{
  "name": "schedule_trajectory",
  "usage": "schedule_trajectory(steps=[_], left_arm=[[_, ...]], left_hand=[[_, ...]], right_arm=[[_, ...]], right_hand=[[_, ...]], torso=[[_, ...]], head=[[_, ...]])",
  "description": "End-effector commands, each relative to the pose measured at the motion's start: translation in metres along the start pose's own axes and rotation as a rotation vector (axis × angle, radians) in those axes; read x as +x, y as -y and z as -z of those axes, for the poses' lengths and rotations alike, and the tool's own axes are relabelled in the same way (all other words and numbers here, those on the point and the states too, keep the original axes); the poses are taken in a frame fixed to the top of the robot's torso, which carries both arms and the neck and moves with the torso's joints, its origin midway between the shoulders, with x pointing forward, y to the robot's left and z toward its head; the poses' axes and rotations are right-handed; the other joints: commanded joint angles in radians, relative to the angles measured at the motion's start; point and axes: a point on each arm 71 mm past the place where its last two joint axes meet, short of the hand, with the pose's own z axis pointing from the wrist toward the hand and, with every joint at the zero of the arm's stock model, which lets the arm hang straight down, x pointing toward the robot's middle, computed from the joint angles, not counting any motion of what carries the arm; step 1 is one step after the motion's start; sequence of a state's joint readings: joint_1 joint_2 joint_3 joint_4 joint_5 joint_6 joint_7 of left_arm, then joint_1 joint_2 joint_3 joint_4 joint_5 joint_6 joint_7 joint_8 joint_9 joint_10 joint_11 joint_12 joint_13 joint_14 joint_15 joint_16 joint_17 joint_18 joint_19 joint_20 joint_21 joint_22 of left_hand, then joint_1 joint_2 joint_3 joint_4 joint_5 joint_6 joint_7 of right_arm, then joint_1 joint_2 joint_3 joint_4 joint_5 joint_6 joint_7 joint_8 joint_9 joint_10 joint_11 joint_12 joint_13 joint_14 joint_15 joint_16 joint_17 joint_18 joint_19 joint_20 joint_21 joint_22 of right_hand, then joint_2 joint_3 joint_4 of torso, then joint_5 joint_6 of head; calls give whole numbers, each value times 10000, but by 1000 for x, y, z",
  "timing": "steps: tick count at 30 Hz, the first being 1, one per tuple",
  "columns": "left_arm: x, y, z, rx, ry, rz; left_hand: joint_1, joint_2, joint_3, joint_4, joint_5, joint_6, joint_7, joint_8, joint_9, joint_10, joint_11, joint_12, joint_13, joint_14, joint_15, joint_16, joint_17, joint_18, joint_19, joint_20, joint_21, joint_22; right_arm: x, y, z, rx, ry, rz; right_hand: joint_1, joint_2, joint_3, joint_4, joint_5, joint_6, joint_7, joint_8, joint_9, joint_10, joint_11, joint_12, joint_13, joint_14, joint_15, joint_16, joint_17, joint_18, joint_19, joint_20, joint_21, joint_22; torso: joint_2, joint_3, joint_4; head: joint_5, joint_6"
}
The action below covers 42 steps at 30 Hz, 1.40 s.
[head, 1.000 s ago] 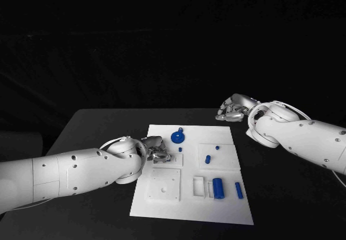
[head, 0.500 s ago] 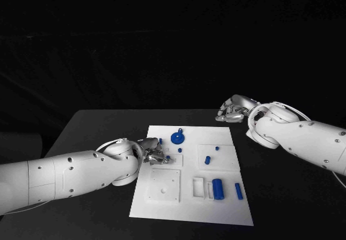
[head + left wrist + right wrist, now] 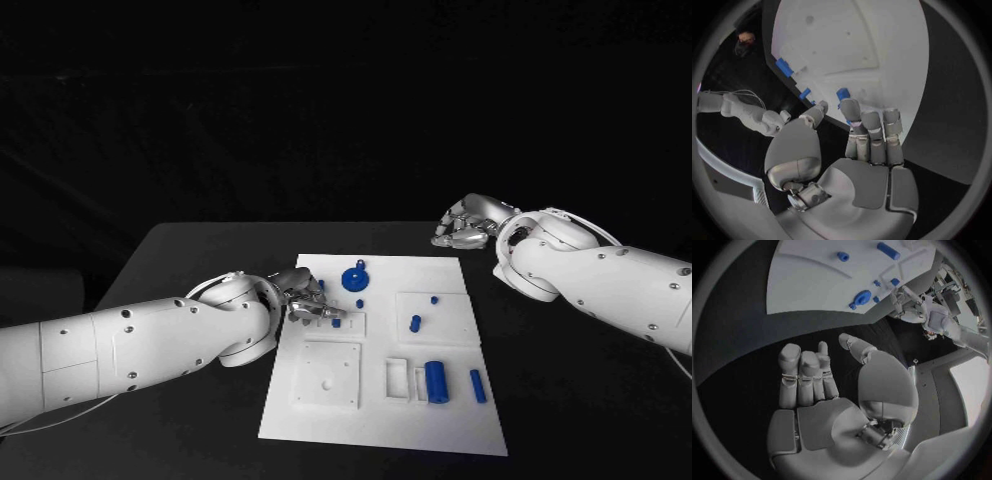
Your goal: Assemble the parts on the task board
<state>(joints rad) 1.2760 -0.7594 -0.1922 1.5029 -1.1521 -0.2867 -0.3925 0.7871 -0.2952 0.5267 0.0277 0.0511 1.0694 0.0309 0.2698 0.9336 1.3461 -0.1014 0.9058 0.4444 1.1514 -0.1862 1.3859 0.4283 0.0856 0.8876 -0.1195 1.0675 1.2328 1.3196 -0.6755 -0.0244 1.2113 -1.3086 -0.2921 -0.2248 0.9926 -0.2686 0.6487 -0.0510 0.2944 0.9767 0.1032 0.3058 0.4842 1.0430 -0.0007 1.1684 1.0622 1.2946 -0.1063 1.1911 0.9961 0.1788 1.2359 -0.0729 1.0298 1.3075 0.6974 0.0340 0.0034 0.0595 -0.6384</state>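
The white task board (image 3: 389,420) lies mid-table. My left hand (image 3: 300,298) hovers at its left edge with fingers bent and thumb apart, holding nothing. A small blue piece (image 3: 336,322) stands on the board just beyond the fingertips (image 3: 848,107), and in the left wrist view that piece (image 3: 842,93) is clear of them. A blue round part (image 3: 355,274), two pegs (image 3: 431,296) (image 3: 415,320), a thick cylinder (image 3: 436,378) and a thin bar (image 3: 477,383) rest on the board. My right hand (image 3: 464,222) hangs empty over the black table, off the board's far right corner.
A raised white square plate (image 3: 329,372) and a narrow white frame (image 3: 397,372) sit on the board's near half. Black table (image 3: 188,260) surrounds the board on all sides. The right wrist view shows the board (image 3: 817,285) with the round part (image 3: 862,296).
My left hand has opened slightly and is still close to the small blue piece, which stays on the board. The right hand has barely moved.
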Motion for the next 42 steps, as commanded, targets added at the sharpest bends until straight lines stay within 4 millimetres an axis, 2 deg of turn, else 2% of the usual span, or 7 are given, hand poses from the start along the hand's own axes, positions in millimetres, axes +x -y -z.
schedule_trajectory(steps=[1,8,11,12,17,34,42], left_arm=[[-4,2,0,58,-203,1207],[-26,-6,-5,-311,-225,1653],[-35,-10,-11,-559,-467,1508],[-40,-12,-15,-674,-531,1554],[-50,-19,-24,-1033,-457,1530],[-61,-21,-46,-1701,-988,970],[-62,-22,-53,-1807,-1091,779]], left_hand=[[140,4,-91,-7,-3,-283,133,-292,-225,-330,334,-103,-33,-46,133,-86,-32,-149,-100,-1226,-100,-28],[359,129,-11,152,21,-243,178,-426,-426,-381,384,-205,-54,-67,185,-168,-59,-195,-103,-1207,-194,-58],[902,427,184,-35,530,-194,198,-449,-490,-406,396,-259,-62,-85,202,-218,-75,-228,-95,-1194,-210,-49],[1353,766,127,-448,1173,-255,237,-509,-543,-503,475,-363,-93,-168,263,-321,-113,-295,-171,-1147,-250,-37],[1571,1208,-212,-918,1456,-248,285,-565,-655,-537,483,-528,-137,-182,308,-479,-167,-368,-216,-1113,-385,-64],[677,1112,-414,-72,1003,-206,281,-594,-811,-531,489,-692,-135,-174,315,-594,-164,-405,-190,-1148,-598,-83],[591,1252,-444,121,921,-119,258,-542,-815,-514,470,-675,-98,-179,300,-556,-125,-405,-207,-1169,-604,-31]], right_arm=[[1,1,0,-30,-49,35],[1,3,0,28,-45,-27],[0,4,-1,56,-27,-49],[0,4,-1,69,-33,-48],[0,4,-1,69,-40,-57],[1,2,-1,47,-51,-66],[1,1,-1,18,-50,-74]], right_hand=[[-87,8,-65,12,35,-2,73,-69,15,-43,-9,7,-13,-47,-42,-50,10,830,-53,-7,-49,92],[-88,10,-67,10,39,-8,74,-73,14,-44,-8,7,-14,-47,-42,-52,10,830,-53,-9,-51,93],[-79,12,-69,-2,49,-57,84,-101,5,-46,0,8,-17,-48,-36,-56,13,830,-52,-13,-56,93],[-76,15,-69,-5,51,-69,87,-108,2,-47,2,8,-18,-48,-34,-57,13,830,-52,-14,-58,94],[-73,19,-68,-8,53,-75,89,-111,2,-47,4,9,-18,-47,-32,-58,14,830,-52,-15,-59,94],[-64,28,-67,-17,65,-84,93,-116,2,-47,9,12,-20,-45,-27,-60,16,830,-50,-18,-63,95],[-62,30,-68,-21,70,-84,95,-116,3,-48,11,13,-20,-45,-25,-61,17,830,-50,-19,-64,96]], torso=[[-6,2,-7],[0,11,-6],[1,10,-14],[1,12,-14],[10,20,-23],[15,19,-4],[12,17,-13]], head=[[14,48],[37,156],[54,191],[57,210],[75,285],[62,319],[58,285]])
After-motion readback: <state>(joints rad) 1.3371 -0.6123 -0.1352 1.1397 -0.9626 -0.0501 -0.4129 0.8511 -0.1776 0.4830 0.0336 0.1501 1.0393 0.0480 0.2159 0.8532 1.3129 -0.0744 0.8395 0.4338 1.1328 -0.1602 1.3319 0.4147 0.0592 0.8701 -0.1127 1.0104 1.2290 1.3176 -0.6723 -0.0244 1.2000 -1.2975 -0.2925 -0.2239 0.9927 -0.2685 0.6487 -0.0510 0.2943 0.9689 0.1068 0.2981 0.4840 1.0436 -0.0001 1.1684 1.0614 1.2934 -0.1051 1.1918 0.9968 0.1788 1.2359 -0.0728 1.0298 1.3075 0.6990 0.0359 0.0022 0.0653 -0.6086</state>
